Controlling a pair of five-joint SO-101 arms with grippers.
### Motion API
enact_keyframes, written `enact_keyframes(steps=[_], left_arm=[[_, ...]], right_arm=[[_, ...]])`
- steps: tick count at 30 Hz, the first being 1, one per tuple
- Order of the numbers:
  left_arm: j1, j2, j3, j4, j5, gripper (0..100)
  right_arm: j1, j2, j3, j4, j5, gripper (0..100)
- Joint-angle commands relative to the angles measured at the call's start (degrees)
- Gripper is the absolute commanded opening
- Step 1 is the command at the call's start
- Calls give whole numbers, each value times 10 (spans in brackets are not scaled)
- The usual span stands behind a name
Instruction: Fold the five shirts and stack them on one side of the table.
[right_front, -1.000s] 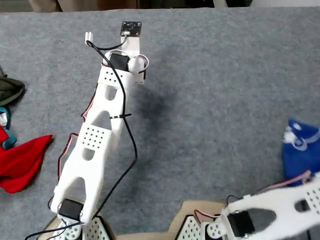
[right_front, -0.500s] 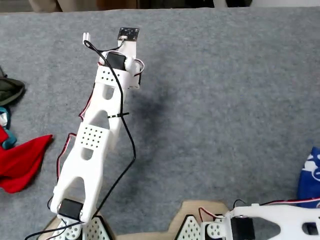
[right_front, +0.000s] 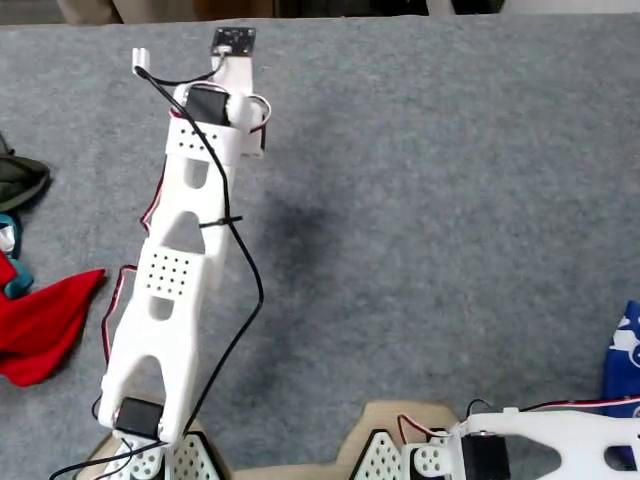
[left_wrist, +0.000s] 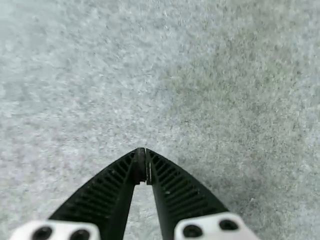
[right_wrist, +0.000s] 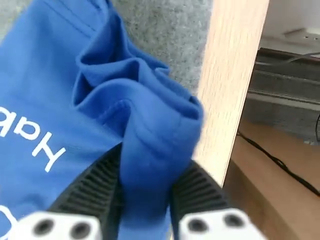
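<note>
My left hand (left_wrist: 141, 156) is pressed shut with nothing in it, hanging over the grey worktop (right_front: 430, 200) toward its far side. My right hand (right_wrist: 150, 162) is clamped on a bunched fold of the blue shirt (right_wrist: 70, 95), right at the worktop's wooden near edge. A red shirt (right_front: 45, 320) lies crumpled at the left edge. A dark green garment (right_front: 22, 180) lies beyond it, well apart from the blue one.

High camera looks down on the table (right_front: 420, 200); wrist cameras face it closely.
</note>
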Motion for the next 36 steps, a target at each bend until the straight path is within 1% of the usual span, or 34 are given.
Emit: enact_keyframes(steps=[1, 5, 7, 8, 16, 18, 21, 25, 28, 31, 34, 36], left_arm=[[-11, -55, -26, 10, -13, 20], [-18, -72, -26, 10, -17, 20], [-21, -82, -26, 10, -16, 20], [-23, -87, -25, 10, -16, 20], [-50, -137, -25, 10, -40, 20], [-61, -152, -25, 10, -40, 20], [-90, -169, -25, 10, -37, 20], [-149, -194, -25, 10, -36, 20], [-210, -212, -25, 11, -36, 20], [-282, -225, -25, 11, -38, 22], [-360, -227, -25, 11, -40, 24], [-411, -225, -25, 11, -41, 25]], right_arm=[[-7, -6, -29, 33, 13, 245], [-10, -7, -29, 54, 13, 472], [-10, -12, -31, 55, 13, 548], [-10, -17, -36, 55, 13, 564], [-10, -97, -54, 59, 13, 557], [-17, -128, -37, 59, 12, 529], [-44, -188, 21, 59, 9, 458], [-116, -288, 149, 59, 9, 363], [-192, -375, 261, 59, 9, 343], [-290, -457, 370, 58, 9, 344], [-409, -526, 454, 56, 6, 344], [-494, -560, 483, 55, -18, 344]])
